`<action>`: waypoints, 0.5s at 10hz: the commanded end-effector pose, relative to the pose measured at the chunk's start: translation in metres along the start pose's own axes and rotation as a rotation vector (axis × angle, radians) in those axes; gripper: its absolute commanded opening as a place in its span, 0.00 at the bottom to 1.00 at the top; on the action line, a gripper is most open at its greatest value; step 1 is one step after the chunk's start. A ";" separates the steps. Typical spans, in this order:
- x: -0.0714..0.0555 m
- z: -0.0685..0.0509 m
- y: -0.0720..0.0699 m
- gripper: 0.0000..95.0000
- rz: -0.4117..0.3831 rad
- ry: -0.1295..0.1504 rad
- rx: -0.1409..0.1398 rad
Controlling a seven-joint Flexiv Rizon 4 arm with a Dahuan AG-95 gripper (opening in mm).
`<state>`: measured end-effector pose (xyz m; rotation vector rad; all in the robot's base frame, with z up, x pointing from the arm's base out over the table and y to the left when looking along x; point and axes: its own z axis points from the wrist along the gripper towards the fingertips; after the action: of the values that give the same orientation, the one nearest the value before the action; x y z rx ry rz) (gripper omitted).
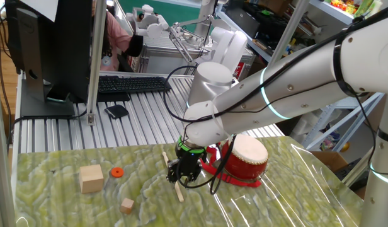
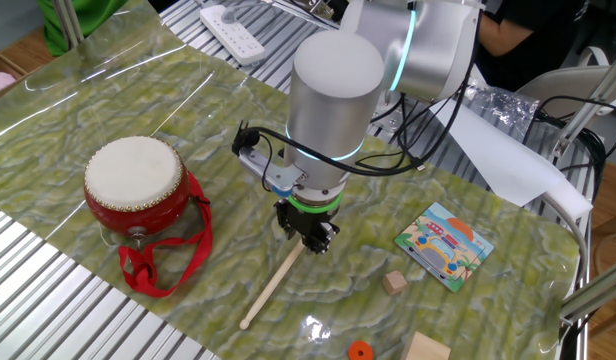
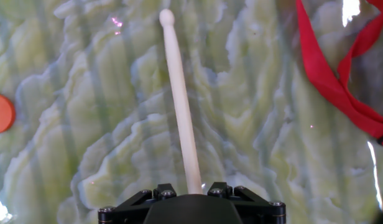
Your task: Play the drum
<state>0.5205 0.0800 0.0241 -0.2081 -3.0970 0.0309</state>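
Gripper [image 2: 308, 240] vertical over drumstick [image 2: 273, 283] (fingers open)

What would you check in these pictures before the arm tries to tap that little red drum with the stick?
1. Drumstick in the gripper: not ok; the gripper is over it, but the fingers are open.
2. Stick off the table: not ok; it lies flat on the green mat.
3. Drum upright, skin facing up: ok.
4. Red strap away from the stick: ok; it lies beside the drum.
5. Wooden cubes and orange disc out of the swing path: ok; they lie on the stick's far side from the drum.
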 end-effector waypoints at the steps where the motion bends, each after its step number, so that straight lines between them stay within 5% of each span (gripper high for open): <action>1: 0.000 0.000 0.001 0.40 -0.011 0.001 -0.003; 5: 0.000 0.000 0.001 0.40 -0.015 0.000 -0.005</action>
<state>0.5203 0.0806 0.0246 -0.1856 -3.0982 0.0223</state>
